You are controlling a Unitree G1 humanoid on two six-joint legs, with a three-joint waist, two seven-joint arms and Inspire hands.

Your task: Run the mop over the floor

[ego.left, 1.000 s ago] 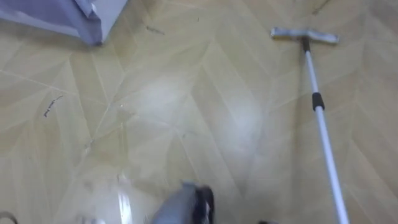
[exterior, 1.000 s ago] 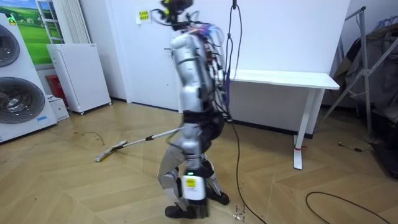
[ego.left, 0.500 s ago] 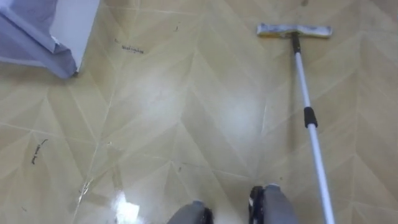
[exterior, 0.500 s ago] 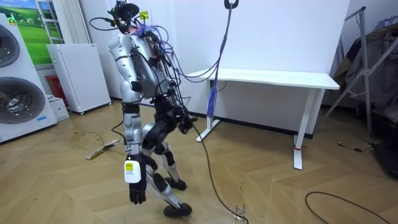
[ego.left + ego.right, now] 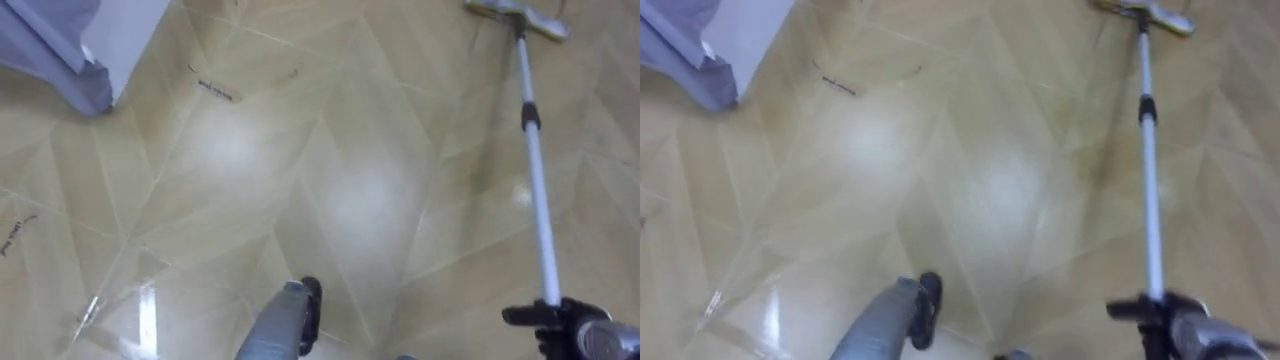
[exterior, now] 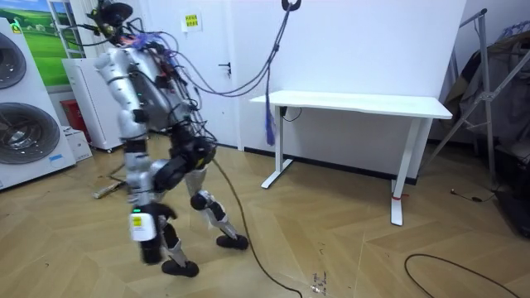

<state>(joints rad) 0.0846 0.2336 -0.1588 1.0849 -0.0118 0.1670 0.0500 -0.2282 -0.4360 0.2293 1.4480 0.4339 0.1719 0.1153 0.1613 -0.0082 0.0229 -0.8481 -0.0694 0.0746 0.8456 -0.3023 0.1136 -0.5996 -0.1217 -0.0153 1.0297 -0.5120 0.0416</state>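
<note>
Mop (image 5: 535, 190) at right (cabinet (image 5: 125, 30) far left)

The floor (image 5: 330, 190) is glossy wood, the mop pole (image 5: 539, 200) smooth metal.

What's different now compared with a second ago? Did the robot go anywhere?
The robot has walked toward the room view's left, nearer the washing machines, pushing the mop ahead across the floor. Its right hand now shows gripping it. Left hand hangs low. The white table stayed put.
</note>
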